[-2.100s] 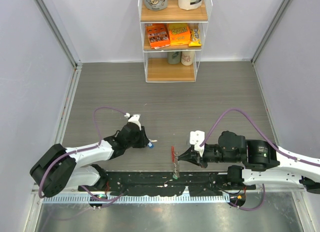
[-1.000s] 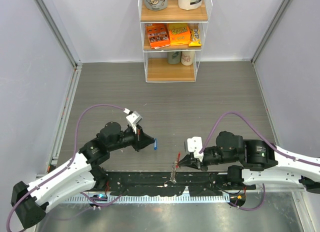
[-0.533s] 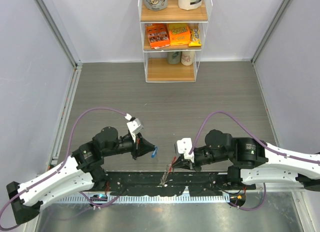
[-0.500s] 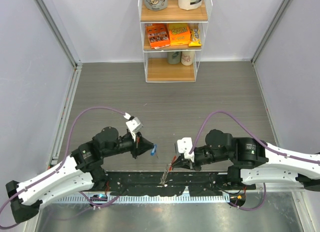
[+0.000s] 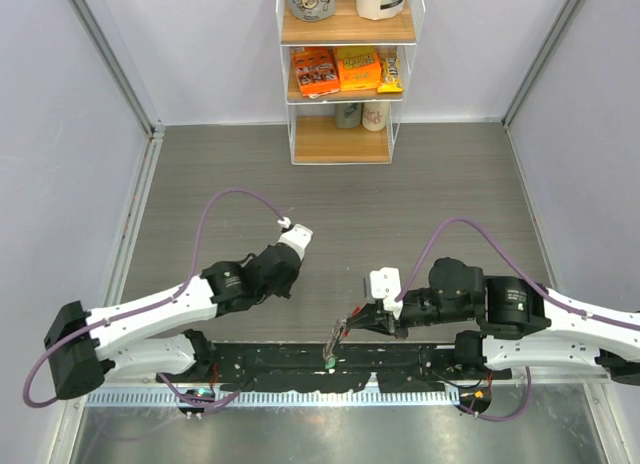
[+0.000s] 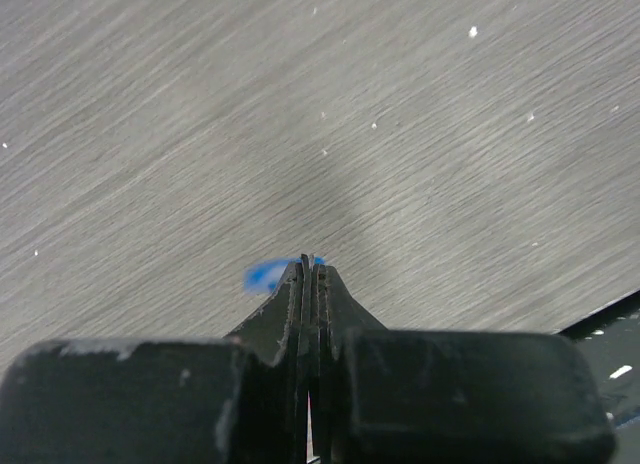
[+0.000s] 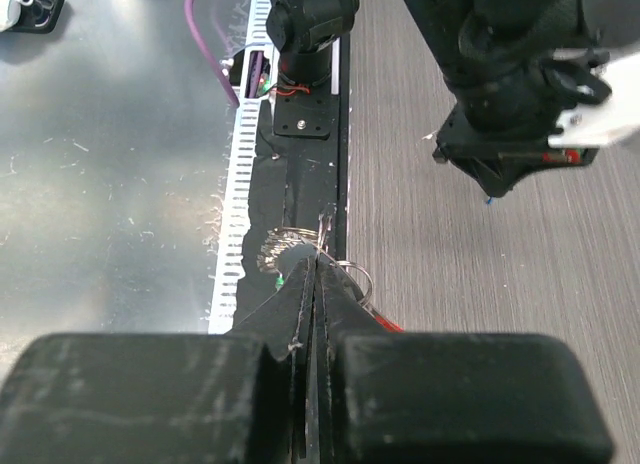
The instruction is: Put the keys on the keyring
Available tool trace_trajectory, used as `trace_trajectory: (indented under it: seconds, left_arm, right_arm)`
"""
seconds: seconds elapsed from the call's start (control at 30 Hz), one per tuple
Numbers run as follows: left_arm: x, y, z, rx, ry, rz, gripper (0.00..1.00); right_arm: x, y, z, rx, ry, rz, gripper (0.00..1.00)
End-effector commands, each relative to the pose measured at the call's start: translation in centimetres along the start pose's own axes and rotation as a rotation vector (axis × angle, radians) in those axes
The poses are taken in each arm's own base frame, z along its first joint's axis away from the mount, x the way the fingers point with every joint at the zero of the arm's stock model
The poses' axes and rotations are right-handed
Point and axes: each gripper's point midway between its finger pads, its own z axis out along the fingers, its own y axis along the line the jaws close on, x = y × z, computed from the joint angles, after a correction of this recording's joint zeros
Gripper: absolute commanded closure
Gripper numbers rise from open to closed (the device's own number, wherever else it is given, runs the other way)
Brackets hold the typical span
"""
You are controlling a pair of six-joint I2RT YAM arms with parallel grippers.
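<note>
My left gripper [image 6: 308, 269] is shut on the blue-headed key [image 6: 265, 275], whose head peeks out left of the fingertips, above the grey wood floor. In the top view the left gripper [image 5: 288, 281] hides the key. In the right wrist view the left gripper [image 7: 497, 179] shows with a blue tip [image 7: 489, 198] below it. My right gripper [image 7: 318, 259] is shut on the keyring [image 7: 352, 275], with its chain [image 7: 272, 250], the green key [image 7: 279, 281] and the red fob [image 7: 388, 325] hanging from it. In the top view the right gripper [image 5: 358, 318] holds the keyring [image 5: 334, 341] over the black base rail.
A white wire shelf [image 5: 345, 74] with snack packs and bottles stands at the far wall. The black base rail [image 5: 300, 362] and the metal near edge [image 7: 120, 184] lie under the keyring. Purple cables [image 5: 240, 196] loop over both arms.
The left arm has swung back and turned, so the blue key no longer shows in the top view. The right gripper has stayed nearly in place with the keyring.
</note>
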Motion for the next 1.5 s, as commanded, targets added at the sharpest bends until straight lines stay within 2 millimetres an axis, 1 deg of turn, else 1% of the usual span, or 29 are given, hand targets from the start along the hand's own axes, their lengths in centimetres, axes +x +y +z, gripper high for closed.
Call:
trace_trajectory:
  seconds: [0.0, 0.03, 0.07, 0.1, 0.13, 0.17, 0.2, 0.27, 0.3, 0.37, 0.43, 0.47, 0.57, 0.7, 0.83, 0.93, 1.03, 1.07, 1.27, 1.37, 1.47]
  left_arm:
    - [-5.2, -0.9, -3.4, 0.126, -0.181, -0.119, 1.0]
    - [-5.7, -0.2, -3.8, 0.115, -0.218, -0.137, 1.0]
    - [-5.8, 0.5, -3.8, 0.102, -0.225, -0.182, 1.0]
    - [-5.8, 0.4, -4.0, 0.149, -0.21, -0.224, 1.0]
    - [-6.2, -1.5, -4.6, 0.266, -0.212, -0.222, 1.0]
    - [-6.5, -3.1, -5.0, 0.34, -0.22, -0.207, 1.0]
    - [-6.4, -3.5, -5.1, 0.336, -0.209, -0.19, 1.0]
    - [-5.8, -2.6, -4.8, 0.272, -0.179, -0.17, 1.0]
    - [-5.9, -2.5, -4.7, 0.273, -0.187, -0.167, 1.0]
    - [-5.9, -3.7, -5.2, 0.364, -0.222, -0.148, 1.0]
    - [-6.5, -5.4, -6.5, 0.488, -0.267, -0.122, 1.0]
    - [-6.7, -6.2, -7.1, 0.542, -0.28, -0.103, 1.0]
    - [-6.7, -7.7, -8.9, 0.663, -0.302, -0.051, 1.0]
    - [-6.9, -9.3, -11.5, 0.793, -0.365, 0.028, 1.0]
    - [-7.0, -11.0, -14.8, 0.955, -0.476, 0.112, 1.0]
    - [-7.0, -11.6, -17.3, 1.045, -0.573, 0.167, 1.0]
    - [-6.5, -11.9, -19.0, 1.108, -0.618, 0.218, 1.0]
    - [-6.7, -12.0, -19.9, 1.134, -0.655, 0.238, 1.0]
    - [-6.6, -12.7, -22.4, 1.239, -0.725, 0.305, 1.0]
    - [-6.5, -13.0, -23.3, 1.278, -0.736, 0.327, 1.0]
    - [-6.3, -13.3, -23.9, 1.309, -0.735, 0.347, 1.0]
  right_arm:
    - [-2.2, -0.1, -1.3, 0.023, -0.104, 0.001, 0.94]
    - [-2.2, 0.0, -1.3, 0.022, -0.104, -0.001, 0.94]
    - [-2.1, -0.2, -1.4, 0.032, -0.105, 0.0, 0.94]
    - [-2.1, -0.3, -1.4, 0.038, -0.104, -0.001, 0.94]
    - [-2.1, -0.3, -1.3, 0.035, -0.103, -0.003, 0.95]
    - [-2.1, -0.2, -1.2, 0.03, -0.103, -0.009, 0.94]
    - [-2.1, -0.1, -1.0, 0.021, -0.105, -0.01, 0.94]
    - [-2.1, 0.0, -0.7, 0.012, -0.099, -0.011, 0.94]
    - [-2.2, 0.1, -0.7, 0.003, -0.101, -0.011, 0.94]
    - [-2.0, 0.3, -0.7, -0.009, -0.097, -0.016, 0.94]
    - [-1.7, 0.4, -0.7, -0.015, -0.083, -0.019, 0.94]
    - [-1.9, 0.5, -0.8, -0.019, -0.083, -0.02, 0.94]
    - [-1.7, 1.1, -0.8, -0.06, -0.055, -0.031, 0.94]
    - [-1.4, 1.7, -0.4, -0.106, -0.021, -0.044, 0.95]
    - [-1.6, 2.5, -0.2, -0.156, -0.026, -0.064, 0.94]
    - [-2.1, 3.2, -0.3, -0.204, -0.048, -0.083, 0.95]
    - [-2.4, 4.0, -0.3, -0.254, -0.054, -0.096, 0.95]
    - [-2.3, 4.3, -0.2, -0.275, -0.05, -0.097, 0.94]
    - [-3.0, 5.7, 0.0, -0.372, -0.071, -0.115, 0.94]
    - [-3.1, 5.9, 0.1, -0.399, -0.072, -0.144, 0.95]
    - [-3.5, 6.7, -0.2, -0.453, -0.087, -0.17, 0.94]
